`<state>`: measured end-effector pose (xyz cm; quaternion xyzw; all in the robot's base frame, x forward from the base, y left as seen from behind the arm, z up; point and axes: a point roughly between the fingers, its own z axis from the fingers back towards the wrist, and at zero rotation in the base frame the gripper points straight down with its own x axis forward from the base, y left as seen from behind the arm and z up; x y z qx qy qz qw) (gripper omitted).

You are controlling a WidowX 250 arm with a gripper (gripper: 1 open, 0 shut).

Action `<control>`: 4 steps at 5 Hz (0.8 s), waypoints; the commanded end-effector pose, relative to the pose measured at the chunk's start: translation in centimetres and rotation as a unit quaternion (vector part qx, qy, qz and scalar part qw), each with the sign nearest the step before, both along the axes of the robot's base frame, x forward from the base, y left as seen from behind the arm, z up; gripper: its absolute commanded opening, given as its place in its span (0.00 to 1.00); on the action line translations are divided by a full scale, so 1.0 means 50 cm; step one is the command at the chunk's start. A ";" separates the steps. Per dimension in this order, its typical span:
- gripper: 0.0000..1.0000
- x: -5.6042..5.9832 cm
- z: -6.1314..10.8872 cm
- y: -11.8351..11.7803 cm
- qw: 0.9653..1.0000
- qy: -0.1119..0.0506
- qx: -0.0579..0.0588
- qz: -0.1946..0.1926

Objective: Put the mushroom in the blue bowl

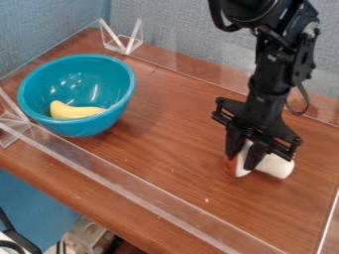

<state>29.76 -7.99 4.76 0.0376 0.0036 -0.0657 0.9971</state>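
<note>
Grasp step: tool (253,159) straddles the mushroom (267,167) on the tabletop (159,119), jaws narrow; firm hold unclear. Next: lift, carry to blue bowl (77,94).

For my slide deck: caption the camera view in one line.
Tool pointing down over the mushroom on the wooden table; blue bowl holds a yellow piece.

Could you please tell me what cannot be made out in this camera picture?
- Mushroom: its cap is mostly hidden behind the gripper.
- Grip: too small to tell whether the fingertips clamp it or only touch.
- Yellow piece in the blue bowl: too blurred to identify.
</note>
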 end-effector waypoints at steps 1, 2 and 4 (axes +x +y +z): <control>0.00 0.004 0.039 -0.010 0.999 -0.035 -0.005 -0.007; 0.00 0.001 0.044 -0.016 0.999 -0.043 -0.004 -0.008; 0.00 0.001 0.141 0.038 0.997 -0.077 0.001 0.027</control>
